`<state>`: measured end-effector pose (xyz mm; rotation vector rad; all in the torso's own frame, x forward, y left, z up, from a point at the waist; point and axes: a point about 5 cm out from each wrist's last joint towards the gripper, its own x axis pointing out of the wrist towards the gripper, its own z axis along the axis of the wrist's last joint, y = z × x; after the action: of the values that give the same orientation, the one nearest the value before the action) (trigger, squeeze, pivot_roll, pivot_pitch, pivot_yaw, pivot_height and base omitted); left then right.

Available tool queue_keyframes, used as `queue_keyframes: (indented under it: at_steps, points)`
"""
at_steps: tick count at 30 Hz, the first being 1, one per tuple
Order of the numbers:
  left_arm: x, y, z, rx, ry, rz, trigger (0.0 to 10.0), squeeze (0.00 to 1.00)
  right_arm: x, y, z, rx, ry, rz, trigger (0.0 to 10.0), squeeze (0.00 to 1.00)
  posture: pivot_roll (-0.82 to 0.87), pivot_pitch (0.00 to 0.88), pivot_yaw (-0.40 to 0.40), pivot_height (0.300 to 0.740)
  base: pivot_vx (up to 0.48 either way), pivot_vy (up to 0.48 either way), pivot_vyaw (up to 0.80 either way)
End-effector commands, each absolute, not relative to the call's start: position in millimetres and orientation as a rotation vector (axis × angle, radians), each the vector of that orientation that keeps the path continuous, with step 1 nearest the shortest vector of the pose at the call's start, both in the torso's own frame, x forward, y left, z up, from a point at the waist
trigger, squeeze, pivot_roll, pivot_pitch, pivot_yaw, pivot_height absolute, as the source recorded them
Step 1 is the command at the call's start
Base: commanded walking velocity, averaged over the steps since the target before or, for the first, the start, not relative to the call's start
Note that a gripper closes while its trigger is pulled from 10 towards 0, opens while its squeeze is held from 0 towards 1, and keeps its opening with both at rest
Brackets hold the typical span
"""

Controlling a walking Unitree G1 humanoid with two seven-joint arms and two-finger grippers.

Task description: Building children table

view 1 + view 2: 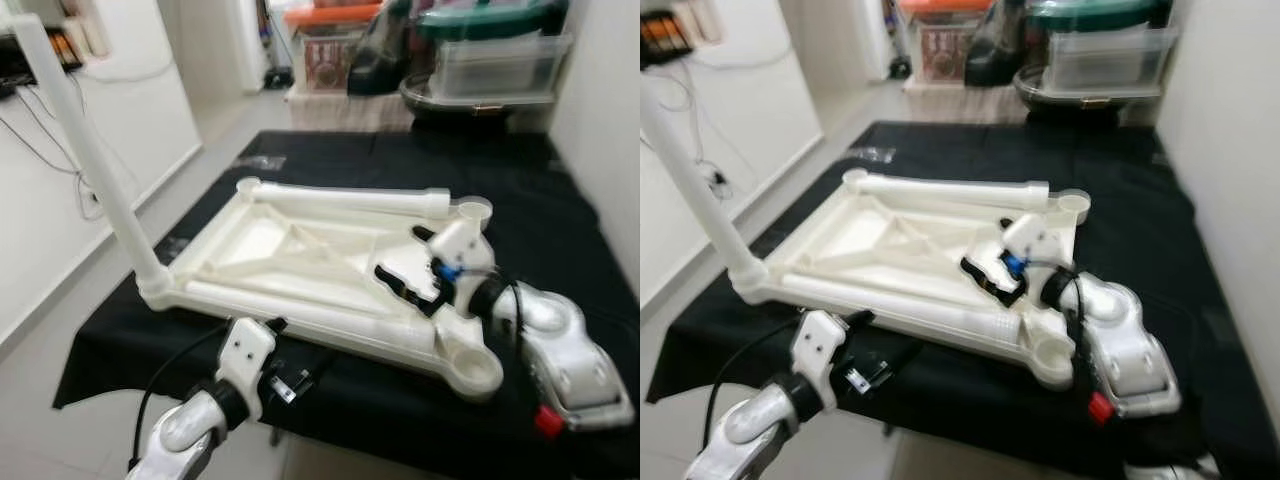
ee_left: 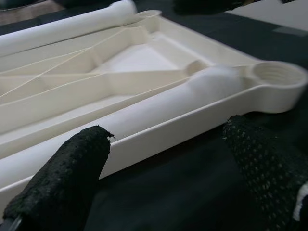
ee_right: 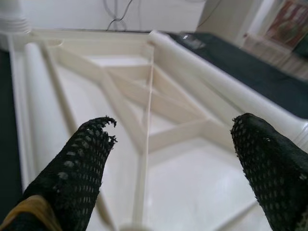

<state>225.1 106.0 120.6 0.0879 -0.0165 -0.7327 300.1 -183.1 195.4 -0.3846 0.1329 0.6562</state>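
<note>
While the cream plastic tabletop (image 1: 300, 260) lies upside down on the black cloth-covered surface (image 1: 560, 210), filling the middle of the head views, its ribbed underside faces up with diagonal braces crossing the shallow tray. One long white tubular leg (image 1: 85, 140) stands screwed into the corner socket at the left of the frame and rises out past the upper left corner. A second white tubular leg (image 1: 350, 200) lies flat along the far edge of the tabletop. An open round threaded socket (image 1: 475, 372) shows at the near right corner, another round socket (image 1: 474, 211) at the far right corner.

The right gripper (image 1: 405, 270) hovers over the right part of the tabletop's underside, its black fingers (image 3: 82, 163) spread apart and holding nothing. The left gripper (image 2: 163, 173) sits low at the near edge in the bottom left of the frame, just beside the tabletop's rim, its fingers (image 2: 67, 178) also spread apart and empty.

Stacked clear plastic storage bins (image 1: 490, 60) stand beyond the cloth in the upper right
</note>
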Motion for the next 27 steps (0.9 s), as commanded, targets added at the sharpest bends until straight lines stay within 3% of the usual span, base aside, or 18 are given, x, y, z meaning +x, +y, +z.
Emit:
queue_keyframes:
  at_steps: [1,3,8,12,14,23,27]
  points:
    - [218.4,110.1,113.5,0.114,0.036,-0.768,10.0,0.0,295.6,-172.8,199.6,-0.33,0.155,0.764,10.0,0.0,-0.03,0.054,0.043,0.74,0.0,0.0,0.0]
    - [208.9,108.2,110.8,0.151,0.051,-0.82,10.0,0.0,283.9,-177.9,194.2,-0.254,0.268,0.866,10.0,0.0,-0.02,0.069,0.039,0.74,0.0,0.0,0.0]
    - [201.2,111.0,110.5,0.164,0.057,-0.819,10.0,0.0,272.7,-185.4,184.0,-0.186,0.449,0.919,10.0,0.0,-0.03,0.08,0.04,0.74,0.0,0.0,0.0]
    - [200.4,114.9,112.8,0.173,0.042,-0.753,10.0,0.0,266.5,-182.4,177.7,-0.132,0.59,0.966,10.0,0.0,-0.03,0.1,0.033,0.74,0.0,0.0,0.0]
    - [199.7,118.2,116.3,0.202,0.017,-0.674,10.0,0.0,266.1,-175.6,176.6,-0.025,0.729,0.98,10.0,0.0,-0.01,0.112,0.024,0.74,0.0,0.0,0.0]
    - [198.7,120.4,119.5,0.222,-0.003,-0.619,10.0,0.0,268.4,-180.3,175.4,0.005,0.83,0.918,10.0,0.0,-0.02,0.128,0.015,0.74,0.0,0.0,0.0]
    - [198.3,119.4,119.7,0.216,-0.002,-0.625,10.0,0.0,272.8,-199.4,183.2,0.033,0.847,0.834,10.0,0.0,-0.02,0.131,0.014,0.74,0.0,0.0,0.0]
